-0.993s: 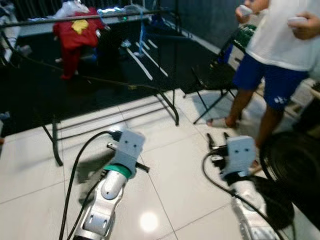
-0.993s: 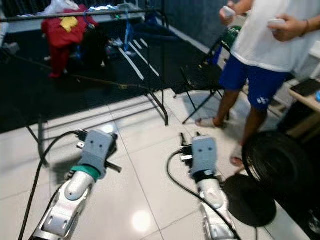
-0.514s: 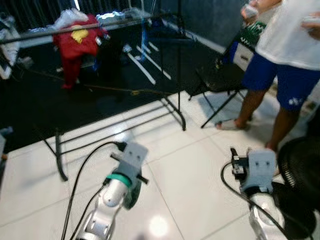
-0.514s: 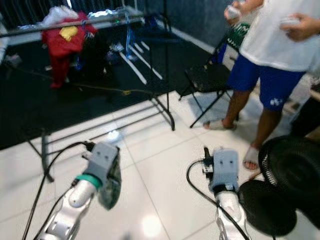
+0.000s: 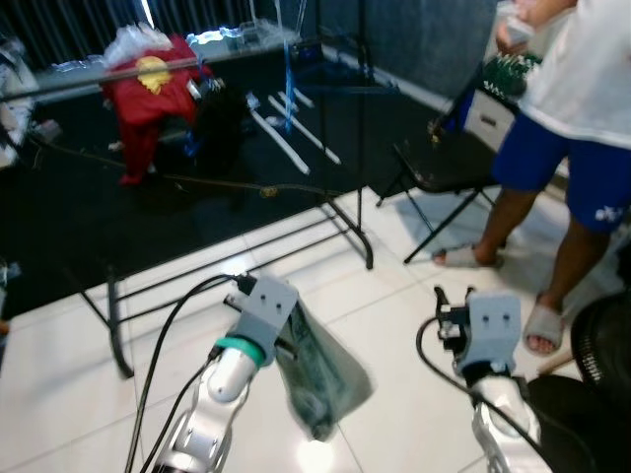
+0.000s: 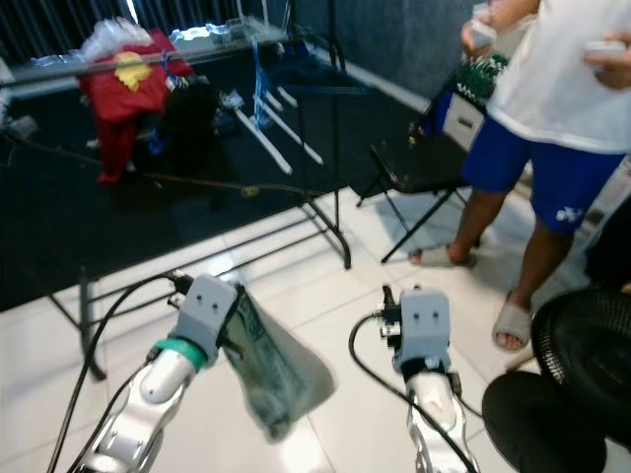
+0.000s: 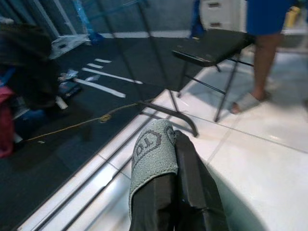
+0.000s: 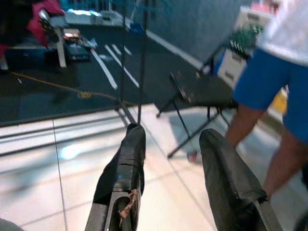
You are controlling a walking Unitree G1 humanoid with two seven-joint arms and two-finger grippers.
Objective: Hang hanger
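Item: grey-green garment, printed lettering, hanging limp below the left gripper; fingers pinched together on its fabric, held above the white tiled floor. No hanger can be made out within the cloth.

Rack: black clothes rail, ahead of the robot, well apart from the garment; its base bars lie along the tile edge, upright post on the right end.

Beyond the rail: red garment, far left.

Right gripper: fingers spread, nothing between them, raised over the tiles.

Surroundings: black folding chair right of the rack; a person in white shirt and blue shorts beside it; black fan at right; dark mat beyond the rack.
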